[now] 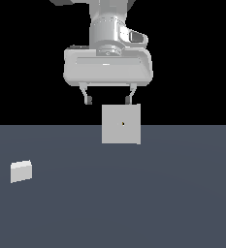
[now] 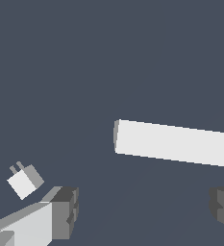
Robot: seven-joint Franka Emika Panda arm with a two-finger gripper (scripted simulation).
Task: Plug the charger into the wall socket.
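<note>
The charger [image 1: 21, 171] is a small white-grey block lying on the dark floor at the exterior view's left. In the wrist view the charger [image 2: 24, 180] shows two short prongs. The wall socket [image 1: 121, 124] is an upright light-grey square panel with a dark dot at its centre, standing mid-scene. In the wrist view the wall socket [image 2: 176, 142] shows as a long pale slab seen from above. My gripper [image 1: 108, 100] hangs high above the floor, just above the socket's top edge, open and empty. Its fingertips [image 2: 65, 206] frame bare floor.
The dark grey-blue floor [image 1: 158, 203] spreads around both objects. Behind it is black background.
</note>
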